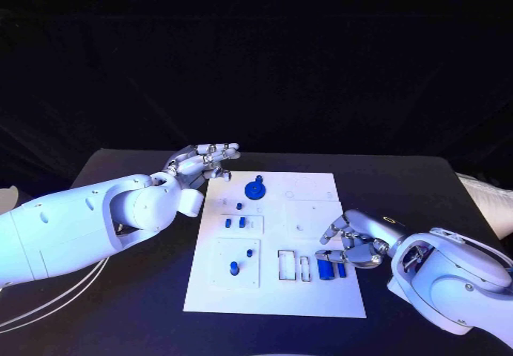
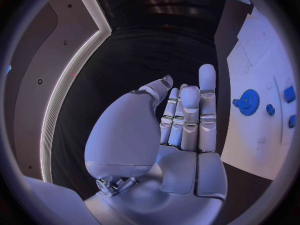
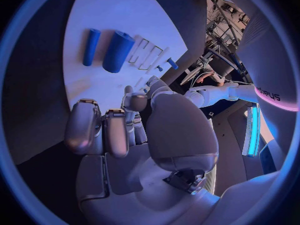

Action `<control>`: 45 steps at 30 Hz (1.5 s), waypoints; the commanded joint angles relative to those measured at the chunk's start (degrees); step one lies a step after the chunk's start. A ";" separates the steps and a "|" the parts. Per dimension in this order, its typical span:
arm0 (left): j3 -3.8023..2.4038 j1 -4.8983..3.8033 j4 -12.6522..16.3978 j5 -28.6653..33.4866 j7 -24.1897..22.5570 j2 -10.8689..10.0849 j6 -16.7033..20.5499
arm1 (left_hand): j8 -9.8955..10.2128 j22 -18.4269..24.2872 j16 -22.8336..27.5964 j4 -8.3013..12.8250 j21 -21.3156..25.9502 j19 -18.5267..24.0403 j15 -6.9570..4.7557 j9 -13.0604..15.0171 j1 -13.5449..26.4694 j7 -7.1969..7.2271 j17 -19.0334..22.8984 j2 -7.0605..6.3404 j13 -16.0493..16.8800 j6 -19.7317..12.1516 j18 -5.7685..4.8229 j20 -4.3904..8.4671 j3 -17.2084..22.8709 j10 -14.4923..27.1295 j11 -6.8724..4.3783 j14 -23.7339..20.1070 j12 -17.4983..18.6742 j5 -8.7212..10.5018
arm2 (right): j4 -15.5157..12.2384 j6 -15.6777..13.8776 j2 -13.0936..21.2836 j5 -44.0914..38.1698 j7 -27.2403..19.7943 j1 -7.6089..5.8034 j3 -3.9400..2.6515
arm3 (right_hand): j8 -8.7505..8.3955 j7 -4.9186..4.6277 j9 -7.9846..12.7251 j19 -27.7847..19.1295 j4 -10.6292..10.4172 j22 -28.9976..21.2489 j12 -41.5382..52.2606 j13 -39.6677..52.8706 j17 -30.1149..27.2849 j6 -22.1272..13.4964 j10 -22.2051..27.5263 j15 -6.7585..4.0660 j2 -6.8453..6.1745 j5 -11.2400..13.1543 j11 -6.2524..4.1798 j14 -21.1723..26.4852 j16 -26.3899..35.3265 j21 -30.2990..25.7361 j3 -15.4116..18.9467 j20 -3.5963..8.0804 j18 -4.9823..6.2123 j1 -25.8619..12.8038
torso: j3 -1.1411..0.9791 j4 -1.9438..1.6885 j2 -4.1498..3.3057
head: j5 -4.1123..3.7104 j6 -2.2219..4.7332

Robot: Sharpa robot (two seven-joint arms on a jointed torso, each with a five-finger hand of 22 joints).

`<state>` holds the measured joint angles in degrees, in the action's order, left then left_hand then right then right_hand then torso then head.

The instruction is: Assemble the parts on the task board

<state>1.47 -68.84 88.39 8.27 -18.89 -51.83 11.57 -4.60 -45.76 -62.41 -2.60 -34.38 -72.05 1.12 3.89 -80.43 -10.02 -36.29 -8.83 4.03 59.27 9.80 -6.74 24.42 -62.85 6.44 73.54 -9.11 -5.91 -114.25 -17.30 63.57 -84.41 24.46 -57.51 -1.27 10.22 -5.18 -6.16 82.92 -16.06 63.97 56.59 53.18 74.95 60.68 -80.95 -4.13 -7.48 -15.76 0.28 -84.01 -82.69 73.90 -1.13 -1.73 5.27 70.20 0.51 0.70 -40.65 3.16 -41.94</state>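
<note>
**Right hand poised beside the two cylinders**

The board (image 1: 273,297) lies in the middle of the head view, a white plate on the black table (image 1: 428,178). Low on it, right of centre, two blue cylinders lie side by side: a thick cylinder (image 1: 325,268) and a thin cylinder (image 1: 342,270) just right of it. The right hand (image 1: 353,243) hovers at the board's right edge, its curled fingertips just above and beside those two; from here I cannot see it touching either, and it holds nothing, fingers bent but apart.

My guess is that picking up one of the cylinders comes next. To do it well, the hand should come down squarely over one cylinder, pinch across its width, and lift straight, since they lie so close that a slanted approach could roll the neighbour away.

The left hand (image 1: 201,165) is up at the board's upper left corner, fingers straight and together, empty. The gear (image 1: 256,190) sits just right of it on the board, apart from it. Small pegs (image 1: 235,222) stand mid-board, left of centre.
</note>
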 commanded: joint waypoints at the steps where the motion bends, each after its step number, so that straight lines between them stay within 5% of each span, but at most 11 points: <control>1: 0.03 -0.02 0.11 -0.38 -0.16 0.15 -1.26 | -0.05 0.08 -0.18 0.21 0.27 0.12 0.01 -0.03 0.01 -0.29 0.05 0.37 -0.06 -0.18 0.60 0.11 0.00 0.48 -0.09 -0.52 -0.32 -0.33 | -0.43 3.29 0.35 -1.84 7.28 0.51 0.12 | 1.12 -0.20 -0.44 0.18 -0.44 0.68 2.52 3.76 4.36 -0.87 1.08 0.37 1.37 -0.39 0.10 -4.15 -0.58 0.47 2.21 -0.15 -0.38 -0.03 | 0.16 0.49 0.25 | -0.40 -0.15; 8: 0.15 0.05 -0.09 -0.38 -0.14 0.34 -1.35 | -0.05 0.08 -0.18 0.21 0.27 0.12 0.01 -0.03 0.01 -0.29 0.05 0.37 -0.06 -0.18 0.60 0.11 0.00 0.48 -0.09 -0.52 -0.32 -0.33 | -0.20 3.40 0.19 -4.64 8.09 1.35 0.22 | 2.43 -0.12 -0.99 0.22 -0.50 1.54 3.91 6.33 5.12 -1.42 1.47 0.37 2.33 -1.15 0.21 -4.24 -1.09 1.07 4.03 -0.25 -0.50 0.46 | 0.16 0.33 0.22 | -0.96 -0.20; 17: 0.22 0.10 -0.13 -0.38 -0.15 0.22 -1.33 | -0.07 0.09 -0.20 0.22 0.30 0.13 0.02 -0.03 0.04 -0.29 0.07 0.39 -0.06 -0.17 0.60 0.10 0.01 0.55 -0.09 -0.55 -0.36 -0.32 | 0.38 4.72 -0.69 -7.59 8.37 1.78 0.26 | 4.11 0.13 -1.88 0.30 -0.54 2.40 5.55 8.97 5.85 -1.24 1.26 0.27 3.13 -1.14 0.03 -4.34 -1.58 1.65 5.73 -0.21 -0.62 0.66 | 0.24 0.45 0.22 | -0.63 -0.44; 33: 0.22 0.10 -0.01 -0.38 -0.02 0.09 -1.51 | -0.07 0.09 -0.20 0.22 0.30 0.13 0.02 -0.03 0.04 -0.29 0.07 0.39 -0.06 -0.17 0.60 0.10 0.01 0.55 -0.09 -0.55 -0.36 -0.32 | 3.42 6.00 -4.51 -8.22 8.49 3.17 0.28 | 4.58 0.17 -2.19 0.21 -0.52 2.37 5.50 9.28 5.92 -1.38 1.42 0.25 3.41 -0.98 0.00 -4.33 -1.63 1.63 6.27 -0.19 -0.60 0.82 | 0.24 0.37 0.22 | 0.05 -0.71; 45: 0.23 0.10 0.04 -0.38 0.21 0.12 -1.58 | -0.09 0.11 -0.21 0.21 0.34 0.15 0.04 -0.03 0.12 -0.30 0.13 0.42 -0.06 -0.18 0.60 0.09 -0.01 0.65 -0.07 -0.61 -0.42 -0.31 | 5.61 6.02 -7.52 -7.17 8.94 4.24 0.30 | 5.95 0.35 -3.17 0.10 -0.17 2.55 5.59 10.29 5.95 -1.30 1.57 0.15 4.95 -1.73 -0.16 -4.30 -1.63 1.75 6.65 -0.13 -0.60 2.92 | 0.25 0.36 0.23 | 0.43 -0.70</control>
<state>1.72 -68.71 88.28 8.10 -18.56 -51.78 11.16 -4.60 -45.72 -62.41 -2.60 -34.39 -72.05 1.34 3.89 -80.43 -10.02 -36.21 -8.83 4.05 59.27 9.81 -6.74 24.42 -62.65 6.23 73.32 -9.32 -5.91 -109.02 -12.75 56.28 -91.59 32.72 -53.83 -1.39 15.99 -5.14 -9.25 82.89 -16.29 66.49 62.00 63.41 74.92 59.33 -79.64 -4.10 -2.98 -17.19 0.33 -84.02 -84.06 75.43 5.15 -1.75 5.28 72.40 0.73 1.09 -40.42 3.58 -42.65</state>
